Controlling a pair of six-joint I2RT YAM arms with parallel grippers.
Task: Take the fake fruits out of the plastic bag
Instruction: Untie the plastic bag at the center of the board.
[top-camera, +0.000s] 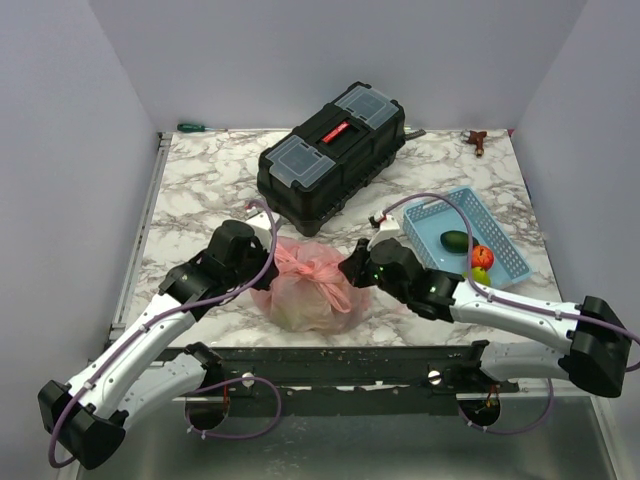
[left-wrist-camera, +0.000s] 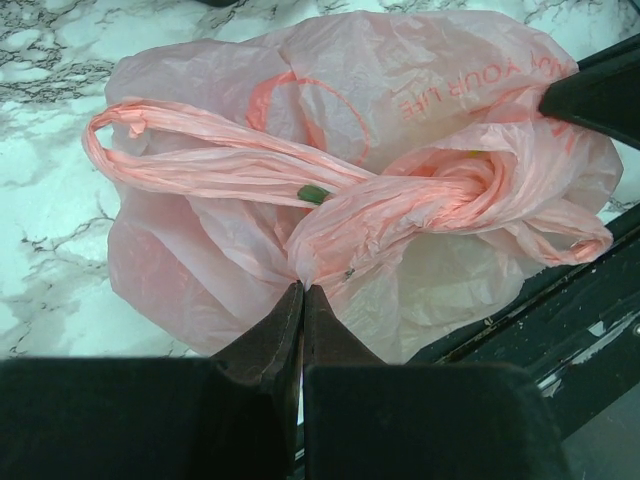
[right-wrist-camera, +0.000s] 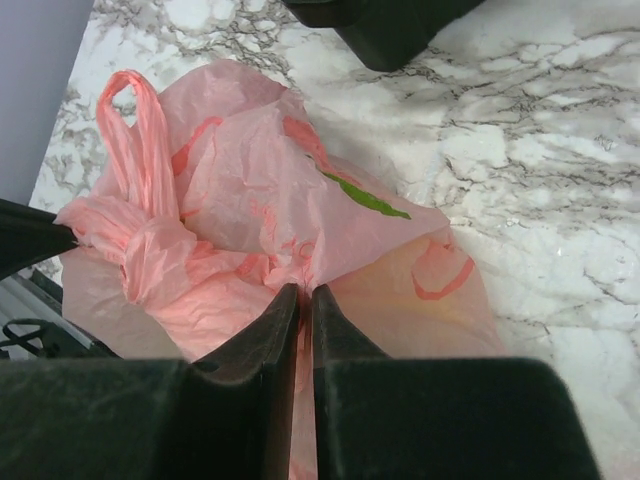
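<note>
Marble table (top-camera: 200, 180) bears the plastic bag (top-camera: 310, 290); both jaws, closed, seemingly pinch its film.

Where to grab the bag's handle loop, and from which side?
Probably the handle loop near its open end, away from the knot. Come from above, closing across the band: it lies bunched and flat along the top of the bag.

Thin pink plastic bag (left-wrist-camera: 400, 120), crinkly and translucent, its handles creased. The tabletop (top-camera: 200, 180) has a smooth, marble-patterned finish with a slight sheen. The black toolbox (top-camera: 332, 158) looks like matt moulded plastic, the light blue basket (top-camera: 500, 232) like perforated plastic, and the fake fruits (top-camera: 455, 240) are glossy.
</note>
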